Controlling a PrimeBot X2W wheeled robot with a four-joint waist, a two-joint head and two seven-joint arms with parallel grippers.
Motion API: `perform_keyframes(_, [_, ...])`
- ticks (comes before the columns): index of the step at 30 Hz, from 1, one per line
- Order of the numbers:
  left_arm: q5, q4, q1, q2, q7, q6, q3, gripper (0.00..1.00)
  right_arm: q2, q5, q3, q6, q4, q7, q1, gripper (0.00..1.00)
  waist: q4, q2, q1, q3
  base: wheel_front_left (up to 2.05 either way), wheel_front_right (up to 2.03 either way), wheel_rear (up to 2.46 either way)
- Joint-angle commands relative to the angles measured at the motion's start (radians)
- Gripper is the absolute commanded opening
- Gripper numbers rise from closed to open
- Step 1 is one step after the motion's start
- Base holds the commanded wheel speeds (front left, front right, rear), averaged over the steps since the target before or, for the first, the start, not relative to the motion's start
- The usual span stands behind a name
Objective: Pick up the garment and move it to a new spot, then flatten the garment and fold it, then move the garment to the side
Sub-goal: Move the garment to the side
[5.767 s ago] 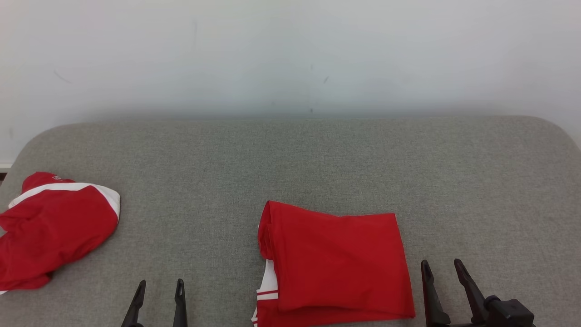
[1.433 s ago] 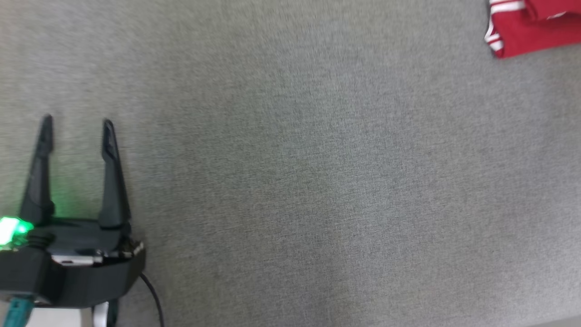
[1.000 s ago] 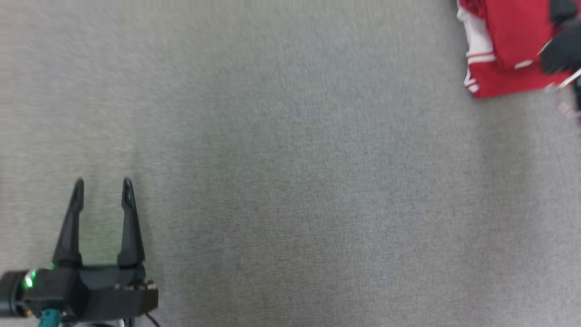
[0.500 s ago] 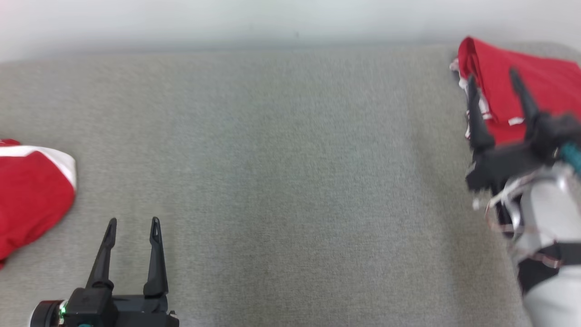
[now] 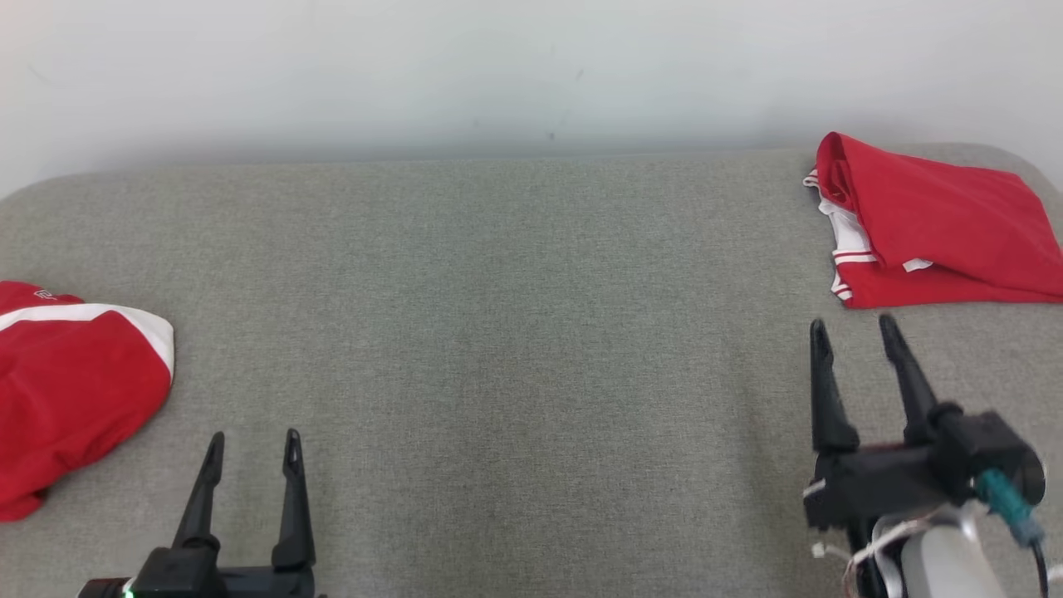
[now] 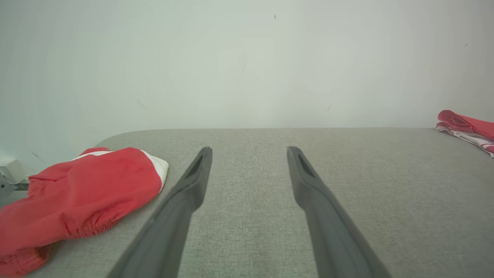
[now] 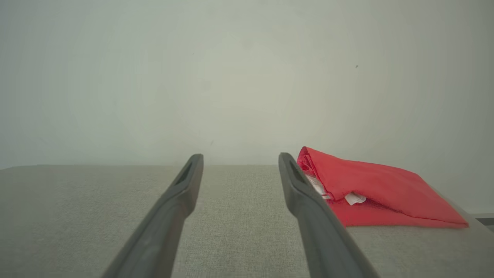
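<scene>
The folded red garment with white trim lies flat at the far right corner of the grey padded table. It also shows in the right wrist view as the folded garment, and at the right edge of the left wrist view. My right gripper stands open just in front of it, apart from the cloth, holding nothing; its own view shows the right gripper with the fold beside its right finger. My left gripper is open and empty at the lower left, seen also as the left gripper.
A second red garment with a white band lies crumpled at the table's left edge, left of my left gripper; in the left wrist view this crumpled garment is close by. A pale wall runs behind the table.
The folded garment has gone from the front middle to the far right corner. The right gripper has drawn back off it. The head camera has swung back up.
</scene>
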Motion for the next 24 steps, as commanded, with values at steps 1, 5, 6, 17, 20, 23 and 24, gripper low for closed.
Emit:
perform_keyframes(1, [-0.007, 0.006, 0.012, -0.002, -0.002, 0.006, -0.010, 1.00, 0.025, -0.011, -0.008, -0.003, -0.040, -0.001, 0.053, 1.00, -0.006, 0.0001, 0.0003, -0.002, 0.00, 0.00, 0.00])
perform_keyframes(5, [0.005, 0.013, 0.014, -0.001, -0.002, 0.017, -0.011, 1.00, 0.053, 0.007, 0.003, -0.003, -0.095, -0.001, 0.115, 1.00, -0.013, 0.0001, 0.0003, -0.003, 0.00, 0.00, 0.00])
perform_keyframes(6, [0.003, 0.019, 0.016, -0.002, -0.002, 0.021, -0.014, 1.00, 0.057, 0.001, 0.003, -0.003, -0.102, -0.001, 0.134, 1.00, -0.014, 0.0001, 0.0003, -0.004, 0.00, 0.00, 0.00])
perform_keyframes(17, [-0.005, 0.066, 0.039, -0.001, -0.002, 0.053, -0.033, 1.00, 0.074, 0.013, 0.011, -0.003, -0.083, -0.001, 0.244, 1.00, -0.019, 0.0001, 0.0003, -0.042, 0.00, 0.00, 0.00])
perform_keyframes(20, [0.003, 0.075, 0.043, -0.001, -0.002, 0.057, -0.035, 1.00, 0.075, 0.022, 0.012, -0.003, -0.081, -0.001, 0.246, 1.00, -0.020, 0.0001, 0.0003, -0.048, 0.00, 0.00, 0.00])
perform_keyframes(23, [0.009, 0.077, 0.045, -0.001, -0.002, 0.059, -0.033, 1.00, 0.074, 0.020, 0.014, -0.003, -0.082, -0.001, 0.252, 1.00, -0.019, 0.0001, 0.0003, -0.056, 0.00, 0.00, 0.00])
perform_keyframes(24, [0.007, 0.076, 0.047, -0.001, -0.002, 0.061, -0.031, 1.00, 0.075, 0.019, 0.015, -0.003, -0.082, -0.001, 0.255, 1.00, -0.018, 0.0001, 0.0003, -0.059, 0.00, 0.00, 0.00])
